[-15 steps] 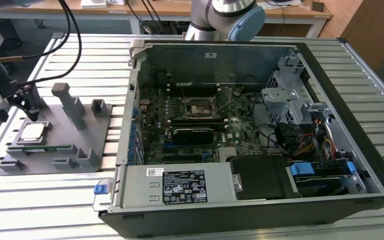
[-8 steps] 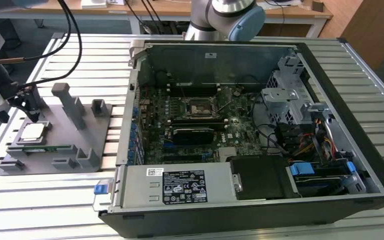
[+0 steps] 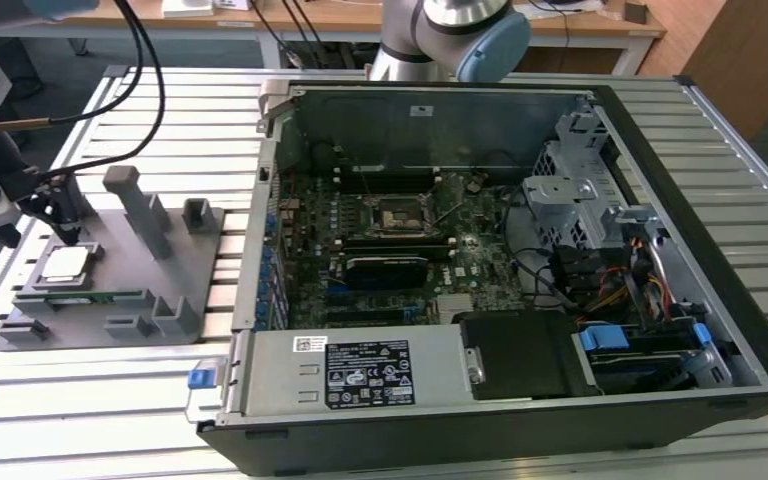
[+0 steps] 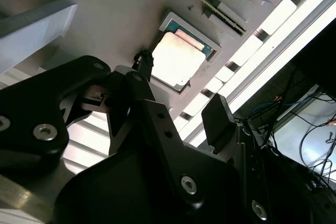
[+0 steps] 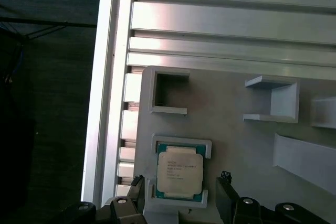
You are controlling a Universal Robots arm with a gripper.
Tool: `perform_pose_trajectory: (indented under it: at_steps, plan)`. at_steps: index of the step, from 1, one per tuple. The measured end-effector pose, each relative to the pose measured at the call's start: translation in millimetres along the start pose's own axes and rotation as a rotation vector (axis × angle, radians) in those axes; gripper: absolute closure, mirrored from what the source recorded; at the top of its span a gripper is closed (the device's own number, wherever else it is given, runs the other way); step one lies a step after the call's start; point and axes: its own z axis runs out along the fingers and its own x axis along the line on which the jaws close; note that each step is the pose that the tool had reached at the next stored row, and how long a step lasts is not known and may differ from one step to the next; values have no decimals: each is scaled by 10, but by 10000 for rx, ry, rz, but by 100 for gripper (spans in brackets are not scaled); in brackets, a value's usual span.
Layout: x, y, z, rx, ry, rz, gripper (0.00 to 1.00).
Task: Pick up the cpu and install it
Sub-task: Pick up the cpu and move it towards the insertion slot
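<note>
The cpu (image 3: 67,264) is a small square chip with a pale silver top. It lies flat in a shallow pocket of the grey plastic fixture (image 3: 157,275) at the exterior view's left. My gripper (image 3: 69,230) hangs just above it, open. In the first wrist view the cpu (image 5: 180,169) lies between the two black fingertips (image 5: 137,182), which stand apart from its edges. The second wrist view shows the cpu (image 4: 176,59) past the open gripper (image 4: 181,93). The socket frame (image 3: 398,214) sits on the motherboard inside the open computer case (image 3: 704,230).
Upright posts (image 3: 131,205) rise from the fixture close beside the gripper. A thin green memory stick (image 3: 91,296) lies in the fixture in front of the cpu. Cables (image 3: 104,100) trail over the slatted metal table (image 3: 104,400). The case wall (image 3: 257,250) stands between fixture and motherboard.
</note>
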Motion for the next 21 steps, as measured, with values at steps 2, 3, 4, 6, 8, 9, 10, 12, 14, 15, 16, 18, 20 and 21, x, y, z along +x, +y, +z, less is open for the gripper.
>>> perform_pose_trajectory:
  at_steps: [2,3,4,6,8,9,10,12,14,15,16,18,20,21]
  plan:
    - [0,-1,11,0,1,0,36]
    - [0,-1,18,1,1,0,36]
    - [0,-1,27,0,0,0,36]
    - [3,-2,49,1,1,0,36]
    - [5,-3,75,3,1,1,36]
    - [5,-4,88,8,2,3,36]
    - [5,-4,100,15,2,6,36]
    - [5,-5,125,19,3,7,36]
    - [4,-6,144,20,3,7,36]
    - [4,-6,151,20,3,7,36]
    - [4,-7,157,19,2,7,36]
    - [4,-7,172,19,2,7,36]
    - [3,-9,196,24,2,7,36]
    - [2,-9,209,29,2,7,36]
